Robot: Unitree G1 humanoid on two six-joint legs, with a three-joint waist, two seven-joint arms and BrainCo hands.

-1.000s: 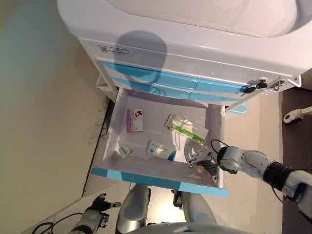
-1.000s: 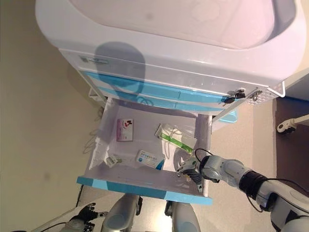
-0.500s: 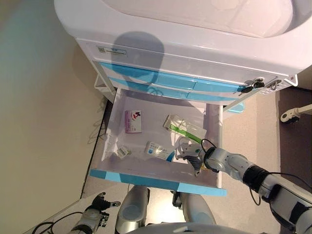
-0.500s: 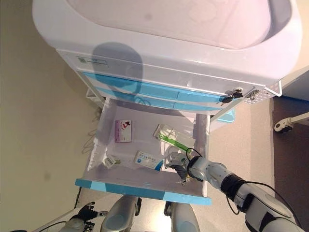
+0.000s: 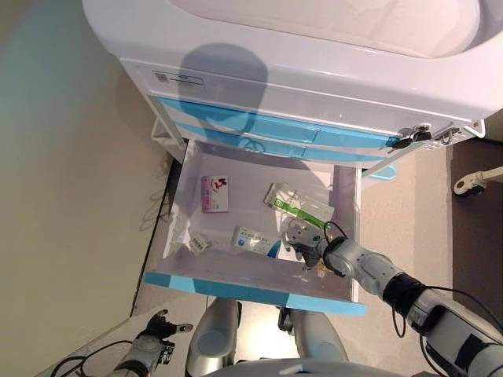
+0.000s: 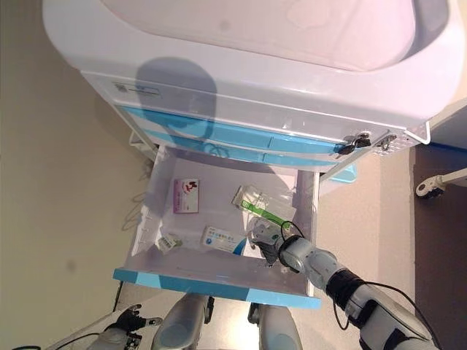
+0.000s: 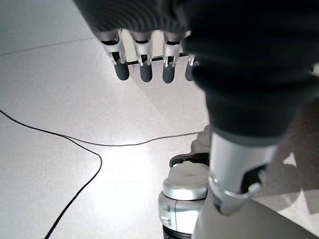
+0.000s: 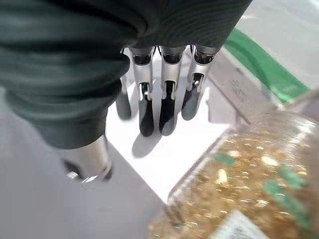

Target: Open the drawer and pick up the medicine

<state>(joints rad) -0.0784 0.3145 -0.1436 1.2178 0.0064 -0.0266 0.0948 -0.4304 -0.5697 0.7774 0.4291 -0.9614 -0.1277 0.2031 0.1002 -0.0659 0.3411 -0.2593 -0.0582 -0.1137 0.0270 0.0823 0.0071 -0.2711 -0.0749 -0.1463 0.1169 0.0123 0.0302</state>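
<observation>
The drawer (image 5: 236,289), white inside with a blue front, stands pulled out. On its floor lie a pink-and-white box (image 5: 215,193), a white-and-blue box (image 5: 253,239), a small packet (image 5: 198,244) and a clear bag with a green strip (image 5: 299,206). My right hand (image 5: 306,239) is inside the drawer's right front corner, open, fingers (image 8: 167,107) straight just above the white floor. Beside them in the right wrist view lies a clear jar of golden contents (image 8: 239,184), apart from the fingers. My left hand (image 5: 157,334) hangs low by the floor, open and holding nothing.
The drawer belongs to a white cart (image 5: 314,71) with two shut blue drawers (image 5: 267,129) above it. The drawer's right wall (image 5: 346,228) runs close to my right forearm. A caster (image 5: 468,186) shows on the floor at the right.
My right hand has moved left and deeper into the drawer, from the front right corner towards the green-striped bag. The left hand has not moved.
</observation>
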